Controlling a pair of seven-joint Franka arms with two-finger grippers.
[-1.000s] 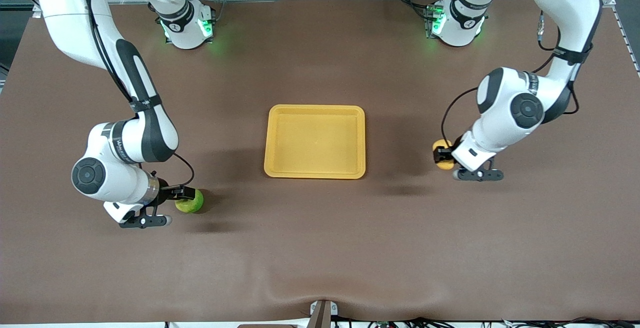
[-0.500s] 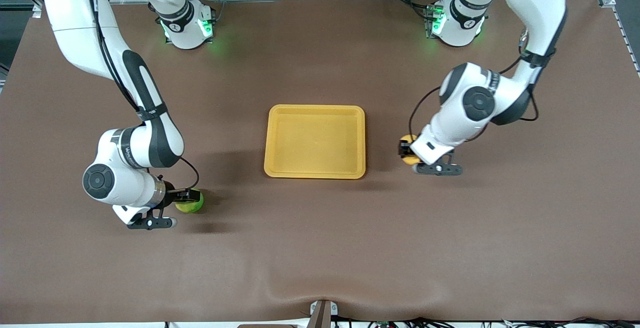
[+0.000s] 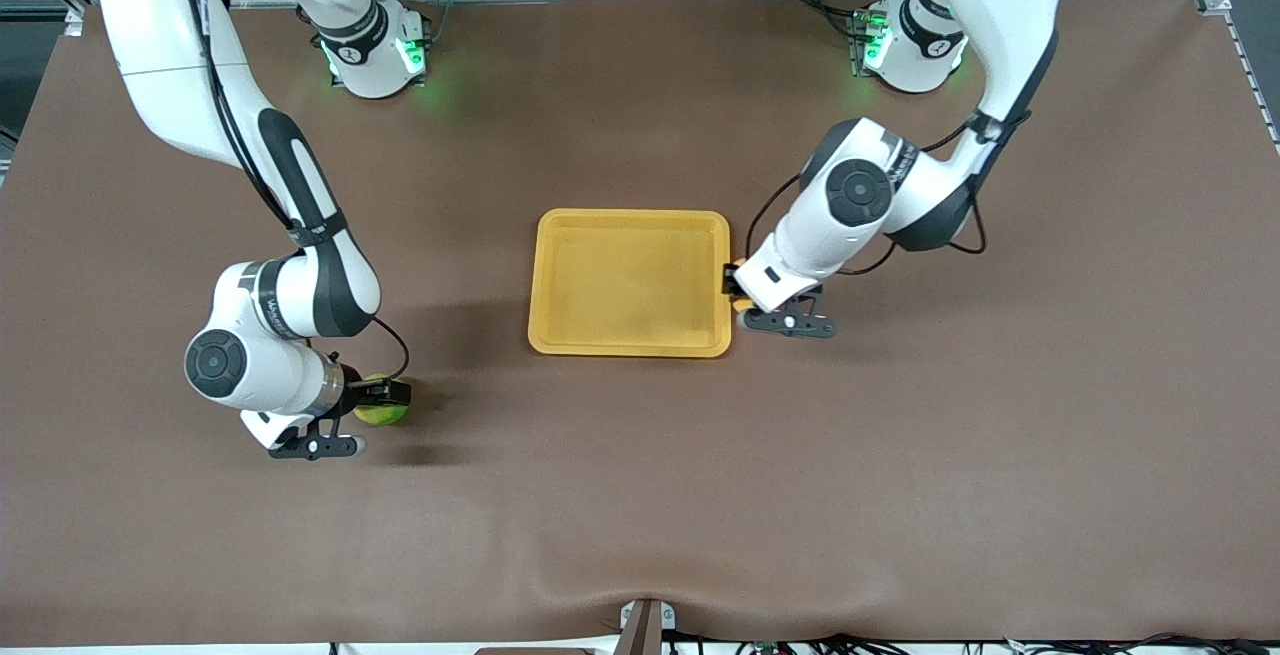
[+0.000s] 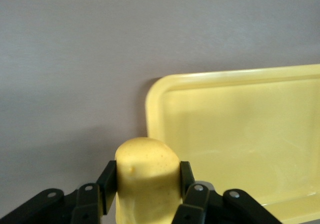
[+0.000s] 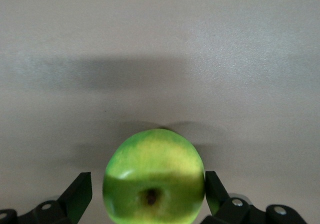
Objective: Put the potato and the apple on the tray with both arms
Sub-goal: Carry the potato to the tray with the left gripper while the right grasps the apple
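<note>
- Potato [image 4: 146, 176], a small oblong yellow-orange lump, sat clamped between the two black fingers [image 4: 107, 181] of the left gripper [image 3: 738, 297], which was closed on it and held it above the table at the edge of the tray.
- Shallow rectangular yellow-orange plastic tray [image 3: 630, 345] with rounded corners lay at the middle of the brown table [image 3: 640, 495]; the left gripper's load hung over the rim at the left arm's end of it, and in the left wrist view the tray's corner [image 4: 155, 92] showed just past the lump.
- Round bright yellow-green apple [image 5: 154, 184] with a brownish stem dimple rested on the table toward the right arm's end, nearer the front camera than the tray and well apart from it.
- Right gripper [image 3: 385, 397] was low around the apple, its black fingers [image 5: 80, 191] spread wide on either side; one showed a clear gap to the fruit, so no grip was seen.
</note>
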